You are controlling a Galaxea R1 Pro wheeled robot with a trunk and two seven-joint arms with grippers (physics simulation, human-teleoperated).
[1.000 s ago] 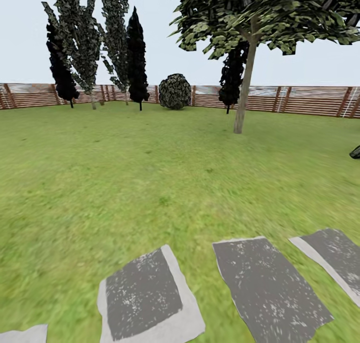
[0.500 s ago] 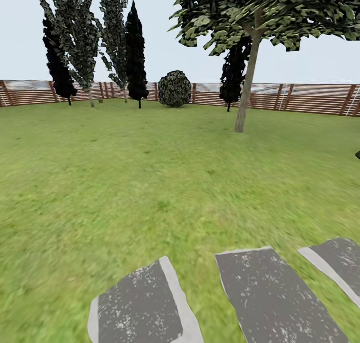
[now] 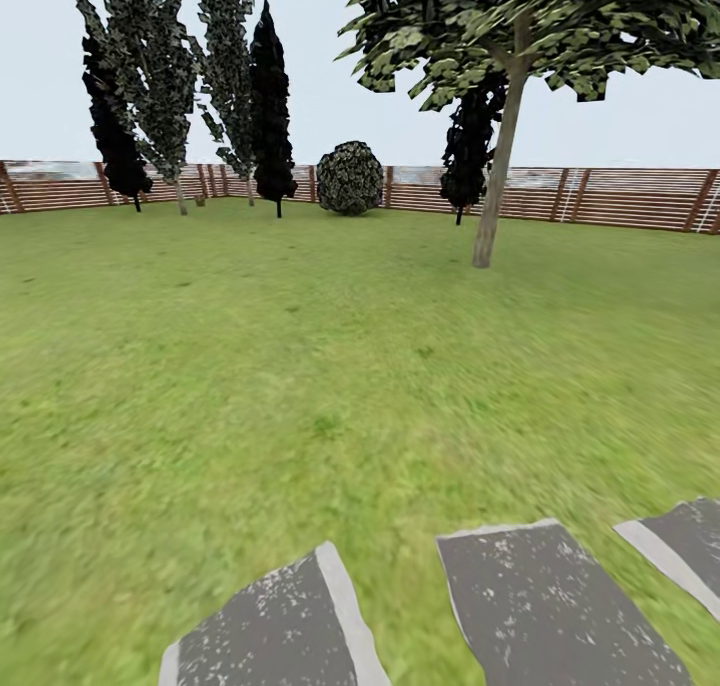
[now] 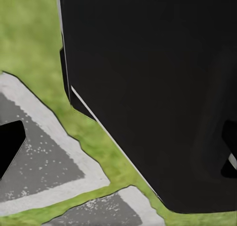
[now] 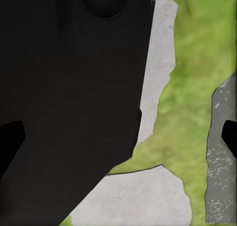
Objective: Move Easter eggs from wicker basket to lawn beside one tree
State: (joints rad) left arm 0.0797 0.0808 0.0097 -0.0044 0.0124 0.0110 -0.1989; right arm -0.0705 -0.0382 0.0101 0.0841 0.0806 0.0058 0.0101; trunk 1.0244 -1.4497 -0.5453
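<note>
Several stepping stones [image 3: 545, 596] lie at 6 o'clock on the lawn [image 3: 300, 366], the tree [image 3: 497, 166] at 1 o'clock. Both hands are open and empty. With basket and eggs unseen, the base may drive away from them.

slatted wooden fence [image 3: 600, 198], stepping stones [image 3: 545, 596]

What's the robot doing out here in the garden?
It is looking across the lawn toward a leaning tree by the fence. Grey paving stones lie close in front of it. Nothing is being handled right now, and its dark body blocks much of both wrist views.
</note>
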